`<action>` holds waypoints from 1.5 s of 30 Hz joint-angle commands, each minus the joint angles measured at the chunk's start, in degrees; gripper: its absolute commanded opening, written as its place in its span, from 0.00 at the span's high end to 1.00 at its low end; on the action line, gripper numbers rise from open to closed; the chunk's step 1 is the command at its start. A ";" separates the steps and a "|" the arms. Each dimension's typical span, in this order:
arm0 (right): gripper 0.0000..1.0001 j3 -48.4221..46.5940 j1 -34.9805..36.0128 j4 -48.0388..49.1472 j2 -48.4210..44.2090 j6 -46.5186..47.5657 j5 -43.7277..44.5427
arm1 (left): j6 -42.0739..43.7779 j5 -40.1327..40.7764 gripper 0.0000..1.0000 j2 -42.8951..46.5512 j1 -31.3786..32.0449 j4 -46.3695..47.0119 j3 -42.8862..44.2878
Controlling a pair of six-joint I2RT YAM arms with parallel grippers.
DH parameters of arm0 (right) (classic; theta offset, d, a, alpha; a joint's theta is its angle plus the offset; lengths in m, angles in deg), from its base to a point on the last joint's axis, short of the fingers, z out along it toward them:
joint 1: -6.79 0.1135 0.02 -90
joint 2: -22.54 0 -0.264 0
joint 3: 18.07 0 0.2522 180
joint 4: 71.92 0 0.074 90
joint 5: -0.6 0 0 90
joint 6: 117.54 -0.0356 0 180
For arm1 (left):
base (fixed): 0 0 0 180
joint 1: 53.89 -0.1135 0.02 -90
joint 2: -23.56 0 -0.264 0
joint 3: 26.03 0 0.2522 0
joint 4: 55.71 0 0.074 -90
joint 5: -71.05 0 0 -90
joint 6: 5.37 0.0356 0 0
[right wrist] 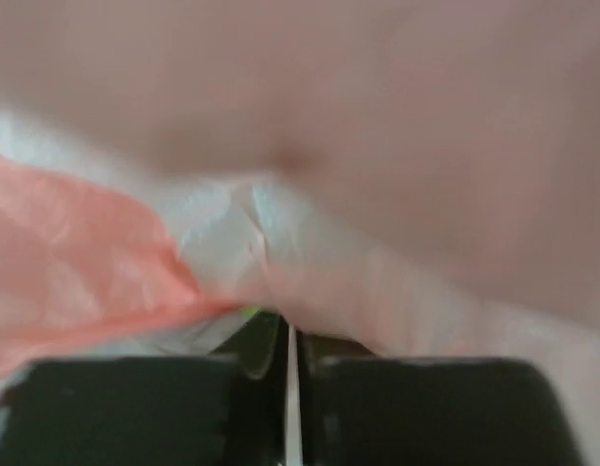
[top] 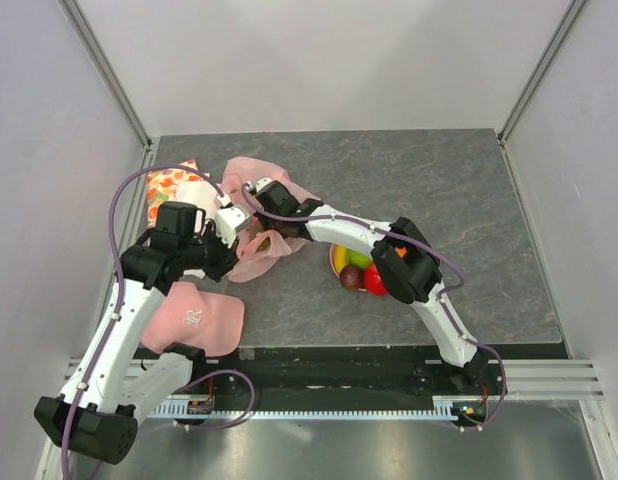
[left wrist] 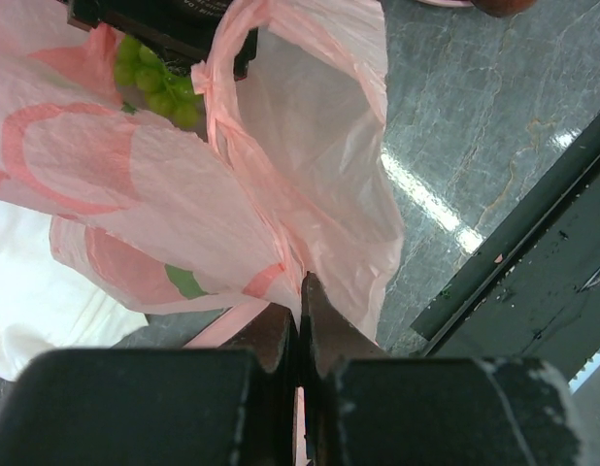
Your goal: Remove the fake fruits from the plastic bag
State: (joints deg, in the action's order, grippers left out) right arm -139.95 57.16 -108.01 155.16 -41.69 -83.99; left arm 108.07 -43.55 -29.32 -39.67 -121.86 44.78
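Note:
The pale-pink plastic bag [top: 257, 258] lies crumpled at the left middle of the table. My left gripper [top: 232, 226] is shut on a fold of its film [left wrist: 310, 146], with the mouth gaping open beyond the fingertips. My right gripper [top: 252, 189] is shut inside the bag; that view is blurred. A bunch of green grapes [left wrist: 159, 83] shows inside the bag, just under the right gripper. Outside the bag, under the right arm, lie a red apple [top: 374, 282], a dark plum [top: 349, 278], a green apple [top: 360, 259] and a yellow fruit [top: 338, 258].
A pink cap with a logo [top: 194, 315] lies near the front left. A fruit-printed cloth [top: 167, 182] and a white object [top: 194, 193] sit at the back left. Frame walls enclose the table; a black rail [left wrist: 533, 272] runs along its front edge.

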 commanded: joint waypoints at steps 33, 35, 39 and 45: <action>0.63 11.25 -3.17 -13.00 -20.55 20.74 -25.55 | 1.17 3.33 0.98 -3.36 -0.24 4.48 -4.84; 0.57 12.49 -3.17 -13.53 -22.04 21.53 -25.45 | 1.34 4.12 0.98 -4.50 -0.24 4.22 -5.20; 0.45 12.84 -3.17 -13.71 -25.21 23.02 -26.06 | 1.87 6.32 0.98 -5.56 -0.24 4.04 -6.60; 0.43 12.67 -2.82 -12.04 -25.74 22.34 -26.25 | 1.61 7.02 0.98 -6.44 -0.24 3.95 -7.75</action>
State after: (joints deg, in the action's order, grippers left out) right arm -126.86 54.14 -122.48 132.56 -19.33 -110.18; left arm 109.77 -37.75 -34.98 -39.67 -118.71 37.42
